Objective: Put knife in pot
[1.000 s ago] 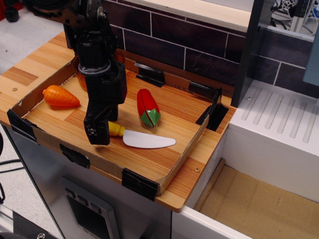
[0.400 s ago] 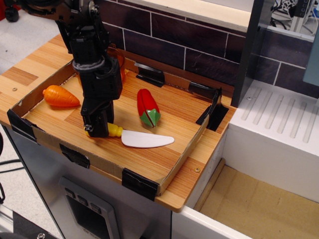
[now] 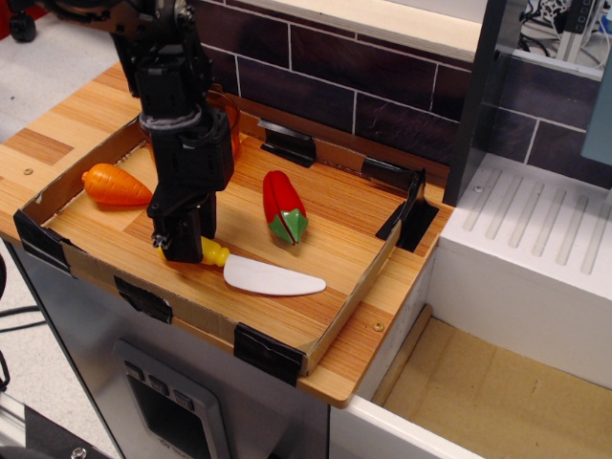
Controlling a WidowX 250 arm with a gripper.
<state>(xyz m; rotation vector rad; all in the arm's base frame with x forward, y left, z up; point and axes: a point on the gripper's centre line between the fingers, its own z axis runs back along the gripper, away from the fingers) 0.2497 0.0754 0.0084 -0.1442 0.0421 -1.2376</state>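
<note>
While the gripper (image 3: 182, 251) sat low over the knife's handle end, these were the risks:
knife: the knife (image 3: 260, 272) lay flat on the tray floor, white blade toward the front right, only a stub of yellow handle visible at the fingertips.
fingers: down around the handle; couldn't tell if closed on it.
pot: the pot (image 3: 229, 124) was at the tray's back left, mostly hidden behind the arm.
risk 1: an end-of-handle hold could let the long blade droop or pivot out on lift.
risk 2: blade could catch the pot rim or the pepper (image 3: 283, 207).
risk 3: the carrot (image 3: 115, 185) was near; it could get bumped.
</note>
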